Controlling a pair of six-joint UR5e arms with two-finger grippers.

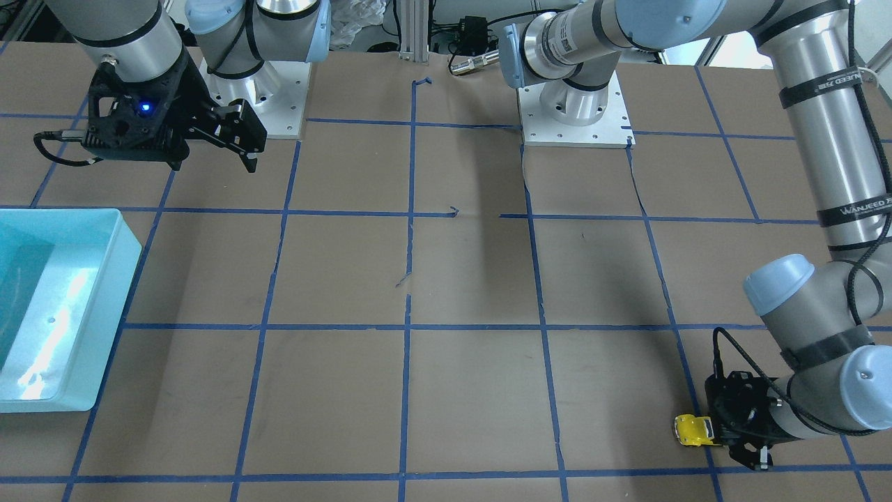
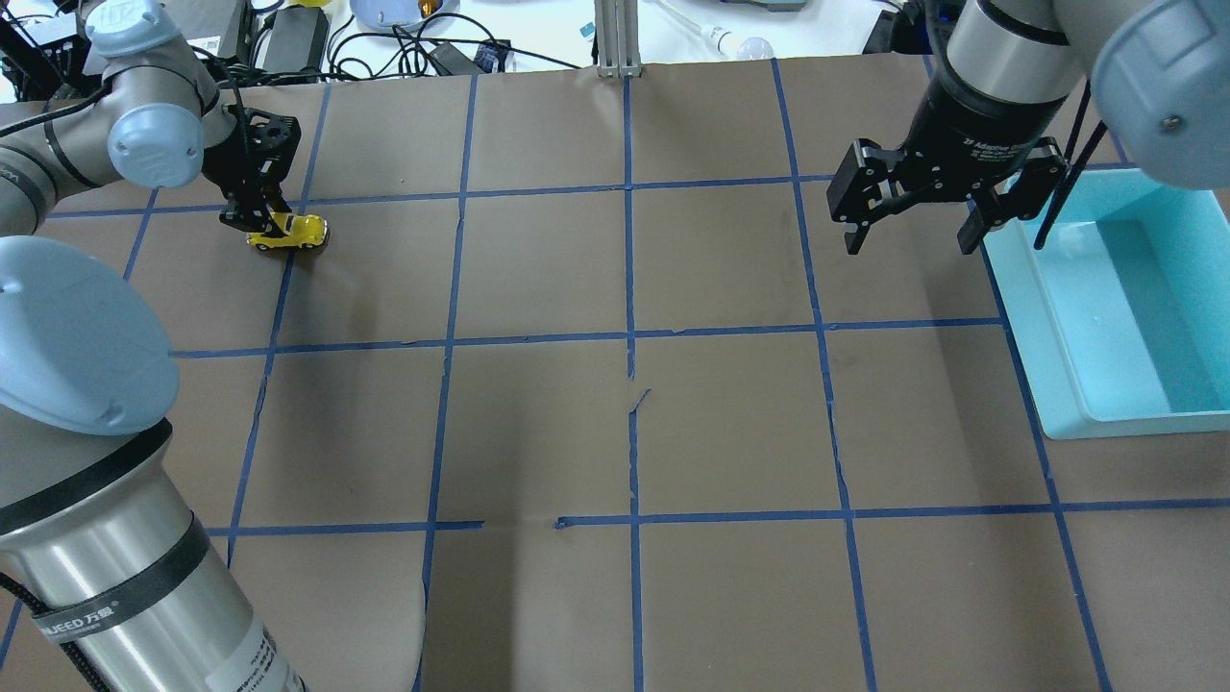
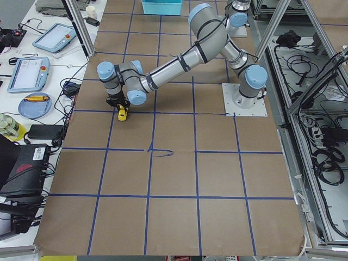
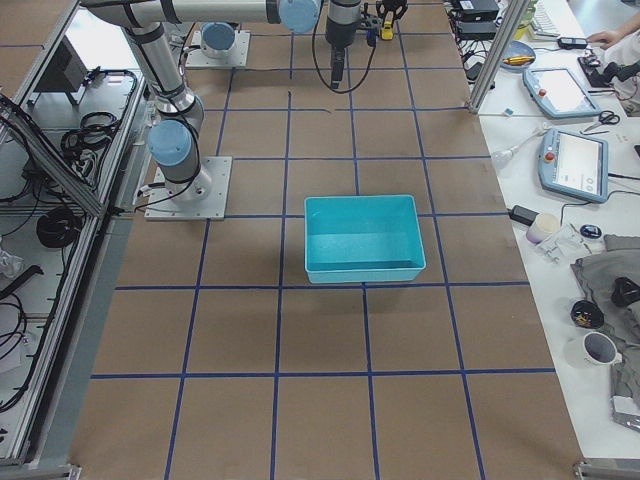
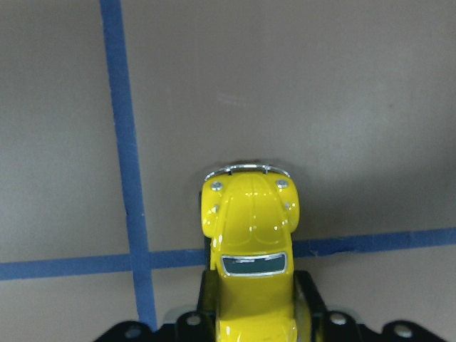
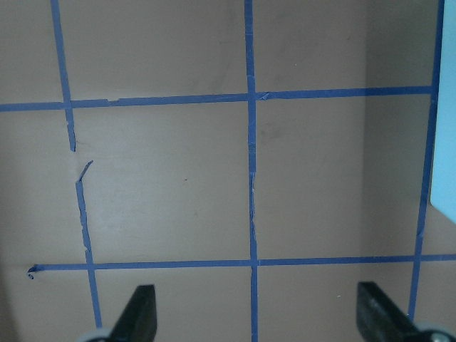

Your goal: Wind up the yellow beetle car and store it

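Note:
The yellow beetle car [image 2: 290, 234] stands on the brown table at the far left, on a blue tape line. My left gripper [image 2: 254, 222] reaches down to it. In the left wrist view the black fingers [image 5: 308, 298] press both sides of the car's [image 5: 249, 221] rear half, so the gripper is shut on it. The car [image 1: 693, 429] also shows in the front-facing view, sticking out of the left gripper [image 1: 716, 432], wheels on the table. My right gripper [image 2: 908, 245] hangs open and empty above the table, next to the bin, with its fingers [image 6: 139, 313] wide apart.
A light-blue bin [image 2: 1033, 346] sits at the table's right side, with nothing in it [image 4: 360, 240]. Blue tape lines form a grid on the brown paper. Both arm bases [image 1: 575, 118] stand at the robot's edge of the table.

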